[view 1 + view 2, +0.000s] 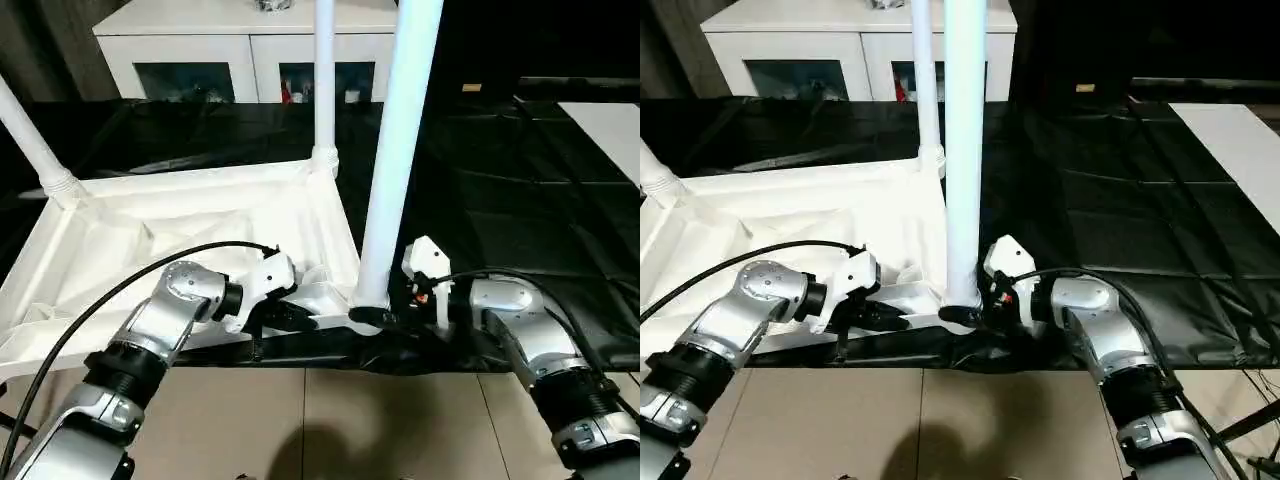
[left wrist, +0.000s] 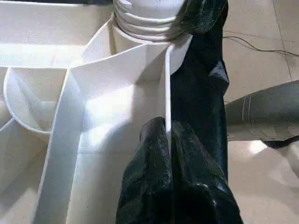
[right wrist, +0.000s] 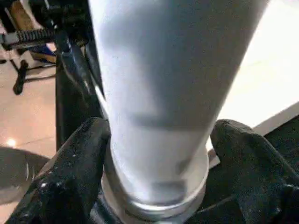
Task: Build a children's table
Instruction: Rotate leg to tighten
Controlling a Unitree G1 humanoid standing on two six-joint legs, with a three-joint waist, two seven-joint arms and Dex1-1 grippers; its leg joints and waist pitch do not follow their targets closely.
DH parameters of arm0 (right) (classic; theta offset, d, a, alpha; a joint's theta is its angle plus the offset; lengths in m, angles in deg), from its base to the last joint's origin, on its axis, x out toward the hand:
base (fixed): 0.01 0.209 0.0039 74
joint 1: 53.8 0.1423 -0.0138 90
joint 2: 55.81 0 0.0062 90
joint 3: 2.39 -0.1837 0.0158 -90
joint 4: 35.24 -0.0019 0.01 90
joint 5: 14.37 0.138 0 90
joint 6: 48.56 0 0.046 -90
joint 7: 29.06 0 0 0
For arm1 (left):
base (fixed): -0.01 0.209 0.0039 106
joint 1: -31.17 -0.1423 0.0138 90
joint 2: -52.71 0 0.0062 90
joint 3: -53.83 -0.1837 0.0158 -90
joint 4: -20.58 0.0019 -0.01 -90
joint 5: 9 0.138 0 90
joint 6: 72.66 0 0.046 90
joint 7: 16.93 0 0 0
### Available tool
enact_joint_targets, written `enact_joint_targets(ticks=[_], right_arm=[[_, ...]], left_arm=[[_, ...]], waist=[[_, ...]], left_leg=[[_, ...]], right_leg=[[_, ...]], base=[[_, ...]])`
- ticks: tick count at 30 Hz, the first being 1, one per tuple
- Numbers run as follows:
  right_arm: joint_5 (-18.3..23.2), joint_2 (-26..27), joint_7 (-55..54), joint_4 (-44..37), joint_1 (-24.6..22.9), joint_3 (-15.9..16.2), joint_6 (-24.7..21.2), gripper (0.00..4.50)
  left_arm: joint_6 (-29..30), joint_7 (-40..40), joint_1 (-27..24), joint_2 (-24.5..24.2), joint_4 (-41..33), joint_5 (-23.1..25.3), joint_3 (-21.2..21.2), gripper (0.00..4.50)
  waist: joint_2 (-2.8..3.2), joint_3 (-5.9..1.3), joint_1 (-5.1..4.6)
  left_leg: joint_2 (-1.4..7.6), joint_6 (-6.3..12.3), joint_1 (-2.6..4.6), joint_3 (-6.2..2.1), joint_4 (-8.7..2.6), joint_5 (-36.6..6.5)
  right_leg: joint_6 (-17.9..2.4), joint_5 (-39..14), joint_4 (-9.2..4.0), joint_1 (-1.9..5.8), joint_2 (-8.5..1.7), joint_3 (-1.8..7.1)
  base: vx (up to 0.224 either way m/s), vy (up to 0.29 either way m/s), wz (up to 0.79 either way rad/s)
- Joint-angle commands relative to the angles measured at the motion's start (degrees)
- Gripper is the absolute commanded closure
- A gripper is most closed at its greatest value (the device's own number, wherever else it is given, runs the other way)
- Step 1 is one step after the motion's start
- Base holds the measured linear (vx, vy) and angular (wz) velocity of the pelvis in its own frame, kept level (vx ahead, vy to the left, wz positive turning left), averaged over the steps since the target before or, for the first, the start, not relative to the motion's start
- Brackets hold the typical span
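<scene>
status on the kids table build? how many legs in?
Three legs stand in the upturned table top: far-left leg, far-right leg and near-right leg. In hand: the right gripper has a finger either side of the near-right leg's base at its corner socket, possibly seating it, while the left gripper pinches the top's near rim. Left: a fourth leg, by the look of it.
</scene>
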Motion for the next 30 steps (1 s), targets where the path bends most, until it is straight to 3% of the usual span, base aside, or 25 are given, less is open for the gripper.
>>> enact_joint_targets(ticks=[1, 7, 16, 17, 18, 20, 23, 26, 27, 28, 30], right_arm=[[-0.49, -0.29, 0.35, -0.60, 0.02, 0.55, -0.58, 1.19], [-0.96, -0.40, 0.63, -0.56, 0.04, 0.98, -1.10, 1.76], [-0.76, 2.14, -4.99, 2.01, 0.85, -1.23, -2.75, 1.83], [-1.95, 4.78, -13.95, 5.63, 2.28, -3.42, -3.83, 1.83], [-2.04, 5.00, -14.66, 5.85, 2.36, -3.58, -3.94, 1.84], [-3.10, 7.50, -23.09, 8.16, 3.26, -5.38, -5.11, 1.84], [-3.71, 10.58, -33.51, 10.32, 4.31, -7.89, -7.56, 1.84], [-4.74, 13.79, -45.75, 13.57, 5.83, -10.39, -8.55, 1.84], [-4.74, 13.79, -45.75, 13.57, 5.83, -10.39, -8.55, 1.84], [-5.11, 16.58, -56.13, 16.57, 7.33, -13.06, -8.38, 1.84], [-5.61, 17.97, -60.57, 18.31, 8.42, -13.70, -8.56, 1.84]], left_arm=[[0.42, -1.25, 0.19, 0.13, -2.20, -1.23, 0.04, 4.50], [0.69, -1.03, -0.30, 0.22, -2.80, -1.20, 0.10, 4.50], [2.25, 1.49, -0.40, 1.27, -2.36, -1.09, 0.84, 4.50], [3.06, 6.82, 1.02, 3.55, 0.66, -0.12, 1.97, 4.50], [3.13, 7.37, 1.17, 3.75, 0.96, 0.01, 2.06, 4.50], [3.72, 13.84, 2.96, 6.07, 4.55, 1.64, 2.99, 4.50], [5.17, 22.33, 5.52, 9.30, 9.13, 2.62, 4.72, 4.50], [7.80, 32.43, 8.30, 12.82, 13.88, 3.42, 6.67, 4.50], [7.80, 32.43, 8.30, 12.82, 13.88, 3.42, 6.67, 4.50], [7.59, 37.98, 10.06, 15.10, 17.42, 4.59, 7.13, 4.50], [6.97, 39.61, 10.92, 16.17, 19.31, 5.27, 6.93, 4.50]], waist=[[-0.77, -3.90, 0.00], [-1.06, -3.93, 0.01], [-1.08, -3.89, -0.07], [-1.10, -3.81, -0.24], [-0.92, -3.77, -0.39], [-1.11, -3.87, -0.75], [-1.18, -3.60, -1.02], [-1.12, -3.92, -1.01], [-0.89, -3.92, -0.98], [-1.00, -3.91, -1.09], [-0.82, -4.09, -1.11]], left_leg=[[0.46, 4.27, 0.10, 0.58, -4.01, -11.26], [0.39, 4.96, -0.02, 0.61, -3.89, -9.81], [0.35, 4.54, 0.06, 0.61, -3.91, -9.98], [0.37, 4.22, -0.02, 0.64, -3.97, -10.12], [0.25, 3.78, -0.12, 0.62, -3.95, -10.16], [-0.03, 1.90, 0.19, 0.46, -4.07, -11.40], [-0.20, 1.78, 0.21, 0.62, -4.12, -11.95], [-0.19, 1.50, 0.09, 0.47, -4.07, -10.92], [-0.28, 1.54, -0.01, 0.46, -4.04, -10.46], [-0.45, 1.61, 0.06, 0.61, -3.97, -10.32], [-0.48, 1.12, 0.12, 0.46, -4.04, -10.05]], right_leg=[[-13.58, -12.84, -3.99, 3.37, -1.85, 1.69], [-13.94, -11.05, -3.78, 3.48, -1.80, 1.62], [-13.32, -12.85, -3.94, 3.38, -1.82, 1.64], [-13.33, -13.24, -4.00, 3.33, -1.83, 1.69], [-13.20, -13.60, -3.95, 3.20, -1.78, 1.68], [-11.73, -17.51, -4.42, 3.37, -1.80, 1.53], [-10.68, -18.89, -4.82, 3.07, -1.65, 1.70], [-10.55, -17.44, -4.66, 3.25, -1.68, 1.70], [-10.59, -16.77, -4.58, 3.30, -1.65, 1.72], [-10.61, -16.39, -4.71, 3.13, -1.57, 1.79], [-10.58, -16.17, -4.65, 3.25, -1.56, 1.74]], base=[[0.000, 0.000, 0.00], [0.000, 0.000, 0.00], [0.000, 0.000, 0.00], [0.000, 0.000, 0.00], [0.000, 0.000, 0.00], [0.000, 0.000, 0.00], [0.000, 0.000, 0.00], [0.000, 0.000, 0.00], [0.000, 0.000, 0.00], [0.000, 0.000, 0.00], [0.000, 0.000, 0.00]])
